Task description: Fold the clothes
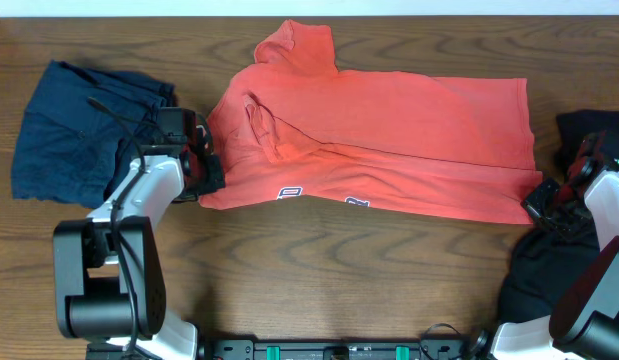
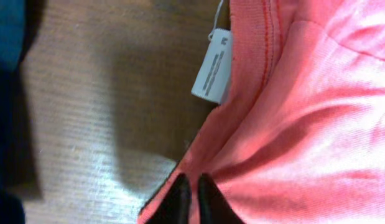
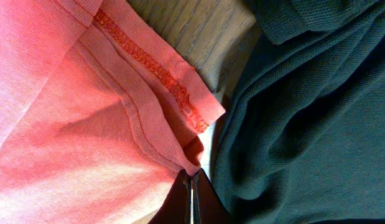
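T-shirt point(image 1: 389, 130) lies spread across mid-frame on the table point(image 1: 319, 280); left jaws and right jaws each pinch a lower corner. Lift both together, hem taut, so the fold lands square.

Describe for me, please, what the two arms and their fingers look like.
The left arm and the right arm are built of white, rounded link shells joined by black cylindrical joints. A thin black cable loops along the left one. The right one shows a red part near its wrist. The left fingers and the right fingers are slim, dark and tapering.
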`<state>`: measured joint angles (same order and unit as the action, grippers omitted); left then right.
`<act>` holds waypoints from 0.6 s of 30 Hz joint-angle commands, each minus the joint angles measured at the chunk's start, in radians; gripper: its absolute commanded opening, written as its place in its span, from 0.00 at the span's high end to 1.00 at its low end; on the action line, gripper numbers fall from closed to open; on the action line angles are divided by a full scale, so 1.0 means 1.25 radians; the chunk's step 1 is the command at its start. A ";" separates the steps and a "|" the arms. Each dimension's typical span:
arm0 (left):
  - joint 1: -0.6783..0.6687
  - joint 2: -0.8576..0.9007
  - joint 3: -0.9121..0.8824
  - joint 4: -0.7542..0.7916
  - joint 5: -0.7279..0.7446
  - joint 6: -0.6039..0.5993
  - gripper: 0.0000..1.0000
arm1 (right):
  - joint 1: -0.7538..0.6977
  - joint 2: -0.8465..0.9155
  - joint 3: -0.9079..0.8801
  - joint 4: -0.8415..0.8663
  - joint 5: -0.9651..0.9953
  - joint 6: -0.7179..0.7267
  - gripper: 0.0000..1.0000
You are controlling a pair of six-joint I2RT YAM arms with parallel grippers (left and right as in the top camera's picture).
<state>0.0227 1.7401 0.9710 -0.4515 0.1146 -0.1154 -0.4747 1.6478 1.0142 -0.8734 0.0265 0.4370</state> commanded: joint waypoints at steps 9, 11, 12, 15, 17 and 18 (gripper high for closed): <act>0.068 -0.008 0.103 0.010 0.031 0.023 0.94 | -0.024 -0.012 0.001 0.013 0.155 0.015 0.99; 0.068 -0.008 0.114 0.002 0.086 0.023 0.94 | -0.021 -0.012 0.001 0.015 0.144 0.015 0.99; 0.067 -0.008 0.114 -0.006 0.129 0.023 0.94 | -0.021 -0.012 0.001 0.014 0.143 0.015 0.99; 0.056 -0.007 0.110 -0.063 0.234 0.041 0.84 | -0.021 -0.012 0.001 0.011 0.141 0.015 0.99; 0.041 -0.007 0.101 -0.103 0.234 0.063 0.75 | -0.021 -0.012 0.001 0.013 0.135 0.015 0.99; 0.033 -0.006 0.094 -0.112 0.234 0.078 0.72 | -0.021 -0.012 0.001 0.015 0.128 0.015 0.99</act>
<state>0.0872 1.7393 1.1027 -0.5713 0.3233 -0.0711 -0.4946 1.6478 1.0142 -0.8581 0.1692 0.4408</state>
